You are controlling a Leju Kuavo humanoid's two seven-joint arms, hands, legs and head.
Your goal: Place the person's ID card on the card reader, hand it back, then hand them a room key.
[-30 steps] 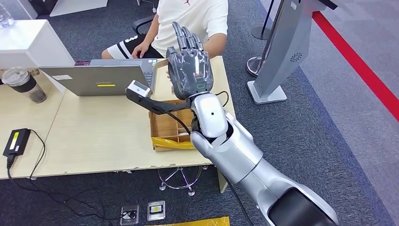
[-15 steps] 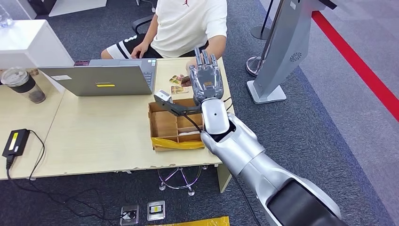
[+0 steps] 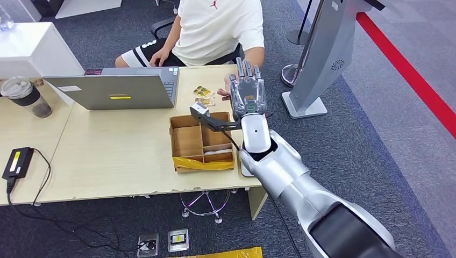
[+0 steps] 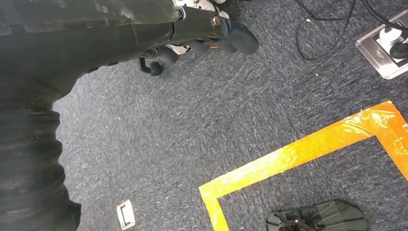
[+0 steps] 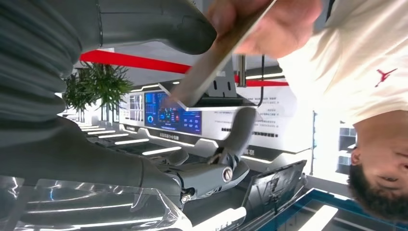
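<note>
A: Where is the right hand (image 3: 248,90)?

B: Raised over the far right corner of the bench (image 3: 107,156), fingers (image 3: 247,69) apart and pointing toward the person (image 3: 215,29) seated behind the bench, palm down. It grips nothing that I can make out.

A: And the card (image 5: 211,57)?

B: In the right wrist view it is a thin flat card, pinched at one end by the person's hand (image 5: 269,24). Its free end slants in between the robot's thumb (image 5: 159,26) and its fingers (image 5: 235,139). I cannot tell whether it touches either.

A: Does the head view show it?

B: No, the robot's hand covers that spot. The person's fingers (image 3: 225,92) just peek out beside it.

A: The left hand (image 4: 202,33)?

B: Hanging low over the carpet (image 4: 192,125), beside orange tape (image 4: 288,159). Whether the fingers are pressed together I cannot tell.

A: What else is on the bench?

B: A few small cards (image 3: 203,95) lie flat, just beyond a cardboard tray (image 3: 188,142) with compartments and yellow tape on its near edge. A grey laptop (image 3: 113,88) stands open farther left, a lidded cup (image 3: 27,97) near the left end, and a black power brick (image 3: 18,161) with its cable at the near left.
</note>
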